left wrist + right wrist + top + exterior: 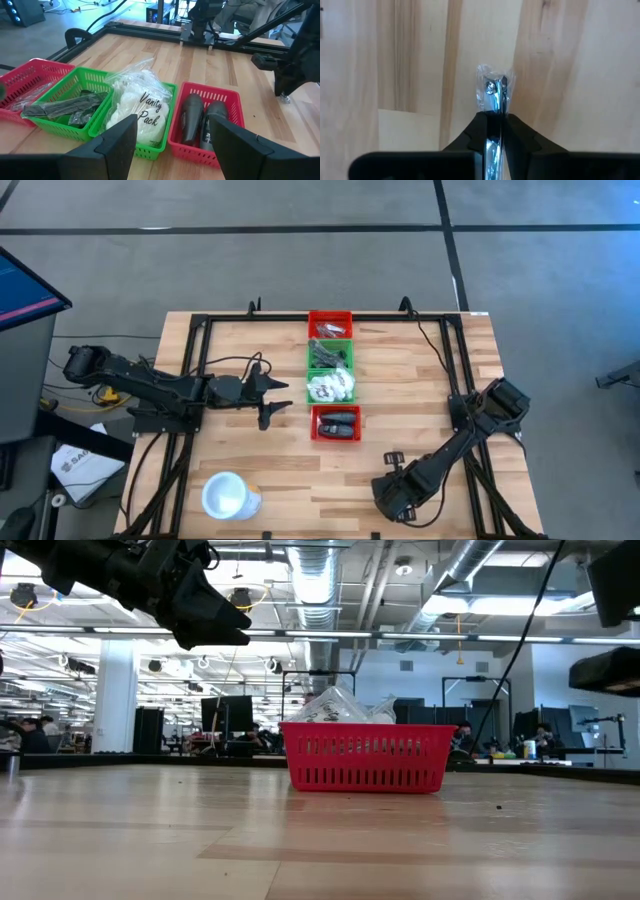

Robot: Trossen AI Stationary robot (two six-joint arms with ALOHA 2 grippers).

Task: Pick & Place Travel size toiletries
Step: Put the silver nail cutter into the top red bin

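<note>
Down at the table's near right corner, we find the right gripper [392, 498] hard to read from above: its dark body covers whatever is under it. Only the right wrist view settles it, showing the fingers pinched narrow on a slim silver-grey nail clipper in clear crinkly wrap, whose tip pokes out past the fingertips over bare wood. Whether the clipper rests on the boards or is lifted off them, we cannot tell.

From overhead, the row of four bins runs down the table's middle: a far red bin [330, 324], two green ones, then a near red bin [335, 424]. Their contents are too small to make out there. The left wrist view shows them plainly: black oblong pieces [193, 116] lie side by side in the near red bin, a clear packet [141, 107] marked "Vanity Pack" fills the green bin [167, 117] beside it, and dark wrapped items sit in the next green bin [79, 86].

We see the left gripper [275, 398] partly open, just left of the row. A white cup [226, 495] stands near the front edge, seen only from overhead. From table height, the near red bin hides the others.
</note>
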